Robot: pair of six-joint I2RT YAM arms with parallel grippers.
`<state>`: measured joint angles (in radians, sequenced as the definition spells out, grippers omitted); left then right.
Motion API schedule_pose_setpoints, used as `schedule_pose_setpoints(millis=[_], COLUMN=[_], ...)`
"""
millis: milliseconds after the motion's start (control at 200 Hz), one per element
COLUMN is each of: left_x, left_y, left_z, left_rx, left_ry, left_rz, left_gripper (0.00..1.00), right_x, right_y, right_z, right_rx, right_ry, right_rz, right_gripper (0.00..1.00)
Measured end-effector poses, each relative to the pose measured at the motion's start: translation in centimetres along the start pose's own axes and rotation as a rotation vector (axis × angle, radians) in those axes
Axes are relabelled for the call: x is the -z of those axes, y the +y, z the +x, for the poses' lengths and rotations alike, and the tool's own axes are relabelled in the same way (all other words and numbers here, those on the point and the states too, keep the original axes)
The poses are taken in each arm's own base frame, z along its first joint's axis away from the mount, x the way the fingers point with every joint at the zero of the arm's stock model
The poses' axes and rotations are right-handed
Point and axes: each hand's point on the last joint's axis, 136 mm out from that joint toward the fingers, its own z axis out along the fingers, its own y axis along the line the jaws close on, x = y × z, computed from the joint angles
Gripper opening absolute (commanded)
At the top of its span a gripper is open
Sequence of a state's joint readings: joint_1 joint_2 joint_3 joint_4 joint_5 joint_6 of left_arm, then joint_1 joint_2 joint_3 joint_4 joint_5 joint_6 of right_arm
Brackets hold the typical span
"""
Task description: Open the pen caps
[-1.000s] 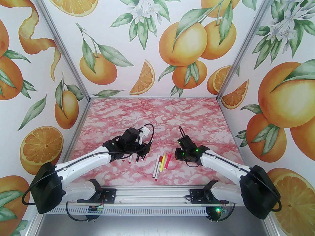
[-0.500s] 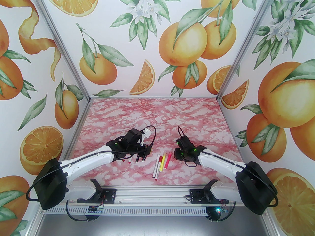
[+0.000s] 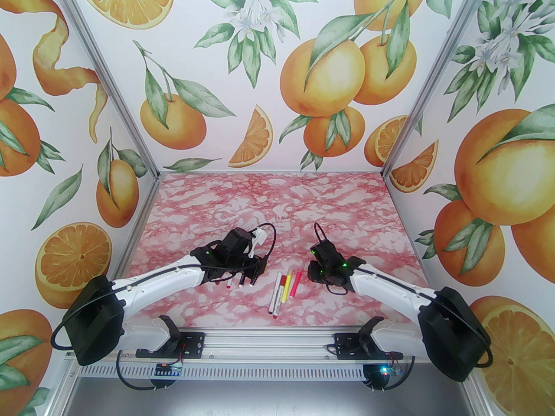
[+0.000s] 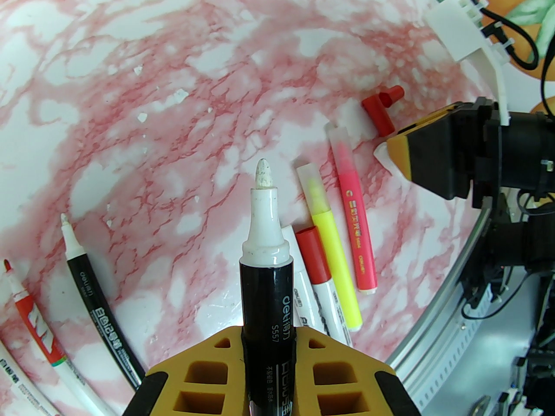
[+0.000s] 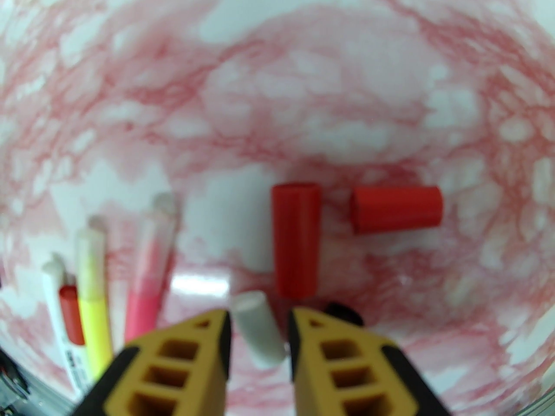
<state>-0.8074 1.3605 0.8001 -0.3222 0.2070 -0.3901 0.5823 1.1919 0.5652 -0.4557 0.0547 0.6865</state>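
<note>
Here, glossy black marker (image 4: 266, 319), chalky rounded nib (image 4: 265, 173), smooth cylindrical red caps (image 5: 296, 245)

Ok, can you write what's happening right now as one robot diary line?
left gripper: shut on black marker, tip bare | right gripper: open, white cap between jaws | red caps: two loose on table

Bright, even light; right wrist view blurred, glare on table (image 5: 199, 284).

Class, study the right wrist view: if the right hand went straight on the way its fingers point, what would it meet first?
Most likely the white cap between the fingers of the right hand, then the marbled table beneath it. A red cap lies just beyond, though depth is unclear.
</note>
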Motion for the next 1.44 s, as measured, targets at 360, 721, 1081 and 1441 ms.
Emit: schedule_pose_setpoints(millis=[360,721,1081,1441], left_x=[-2.9,-4.2,-5.4,-5.3], left_y=[3.4,5.6,6.4,6.4], left_z=[2.7,2.9,3.1,3.1], left_rx=[0.034,0.062,0.063,0.059], left_ry=[0.088,0.104,0.129,0.134], left_rz=[-0.209,-0.36,-0.397,-0.403], left_gripper=[0.02,0.12,0.24,0.34], right_x=[7.3,9.7,10.3,10.4], right_y=[5.4,9.4,9.8,9.9], right_z=[-2.7,-1.6,-1.4,-1.4], right_rx=[0.045,0.114,0.123,0.124], right_ry=[-0.172,-0.115,-0.11,-0.112], right_rz=[-0.339,-0.585,-0.618,-0.619], right_gripper=[0.5,0.73,0.74,0.74])
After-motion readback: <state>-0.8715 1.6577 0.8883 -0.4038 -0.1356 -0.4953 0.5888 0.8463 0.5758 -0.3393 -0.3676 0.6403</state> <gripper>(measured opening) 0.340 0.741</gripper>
